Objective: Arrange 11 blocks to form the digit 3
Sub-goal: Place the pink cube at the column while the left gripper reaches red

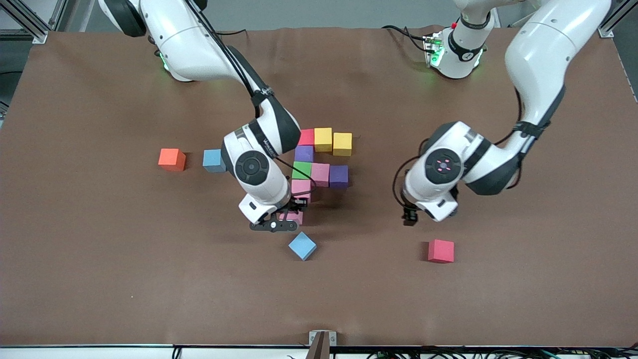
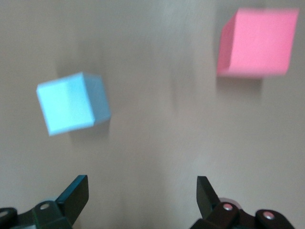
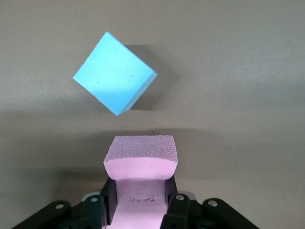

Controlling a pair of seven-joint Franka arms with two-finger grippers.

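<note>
My right claw (image 3: pixel 138 202) pinched a matte pink foam cube (image 3: pixel 140 157) at the figure's (image 1: pixel 321 159) spine end; left claw (image 2: pixel 143 200) moved spread over the worktop (image 1: pixel 99 274).

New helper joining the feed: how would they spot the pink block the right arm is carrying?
Find the cluster of coloured blocks mid-table. At its end nearest the front camera sits the right gripper, shut on the pink block. It is the only block pinched between fingers; a tilted blue block lies just nearer the camera.

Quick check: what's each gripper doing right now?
Left gripper: open, empty, over bare table.
Right gripper: shut on a pink block, at the figure's near end.
</note>
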